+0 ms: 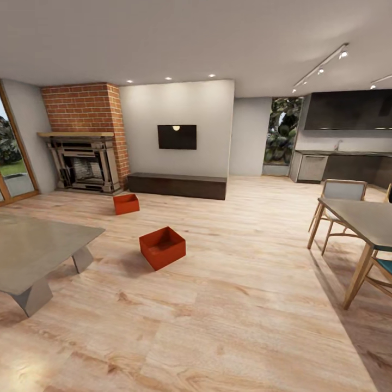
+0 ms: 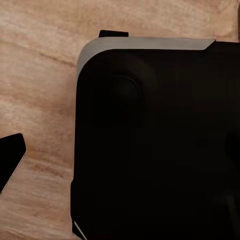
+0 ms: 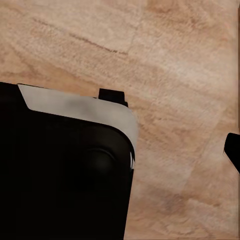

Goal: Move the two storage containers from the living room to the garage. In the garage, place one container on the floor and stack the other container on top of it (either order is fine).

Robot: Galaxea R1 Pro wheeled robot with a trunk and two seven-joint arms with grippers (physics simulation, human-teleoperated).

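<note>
2 storage containers (image 1: pixel 162 247) (image 1: pixel 126 203) apart on wood flooring (image 1: pixel 234 305) | fingers' state: cannot tell

Grey low table (image 1: pixel 38 250) and dining table (image 1: pixel 365 218) cut off by picture edges.

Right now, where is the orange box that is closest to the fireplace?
In the head view, the farther storage container sits on the wood floor left of centre, between the brick fireplace and the long dark cabinet, beyond the nearer container.
</note>
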